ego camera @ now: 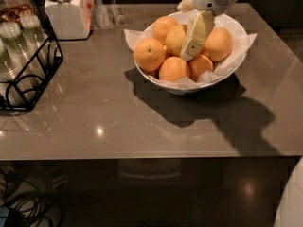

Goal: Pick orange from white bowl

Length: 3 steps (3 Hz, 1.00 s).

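I am at the reaching step. The gripper hangs low over the middle of the white bowl, with its tip against the pile and just beside the orange, the big pale one toward the back of the bowl. The gripper is spread. No fruit looks lifted yet. I judge the next move needs a small descent around this fruit and a firm closing, without pushing its neighbours. The bowl stands on a smooth grey table. A wire rack and a white jar are well apart at the left, and the floor below is dark.
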Tool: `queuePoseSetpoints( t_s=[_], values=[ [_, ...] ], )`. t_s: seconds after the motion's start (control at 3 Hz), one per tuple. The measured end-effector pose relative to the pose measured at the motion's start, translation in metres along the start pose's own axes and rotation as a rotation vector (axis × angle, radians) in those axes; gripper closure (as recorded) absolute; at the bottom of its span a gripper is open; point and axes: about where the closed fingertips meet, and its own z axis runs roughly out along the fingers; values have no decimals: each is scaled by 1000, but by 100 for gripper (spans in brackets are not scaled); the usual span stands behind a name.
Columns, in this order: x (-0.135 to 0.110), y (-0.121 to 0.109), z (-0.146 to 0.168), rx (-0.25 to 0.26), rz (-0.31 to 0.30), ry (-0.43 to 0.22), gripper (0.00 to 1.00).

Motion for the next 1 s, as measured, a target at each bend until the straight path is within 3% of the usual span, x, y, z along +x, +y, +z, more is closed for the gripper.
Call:
queuePoseSetpoints(
  t_s=[0.33,1.0],
  values=[
    [0,0,0,0,0,0,17],
    [13,-18,17,4,52,-16,9]
  ],
)
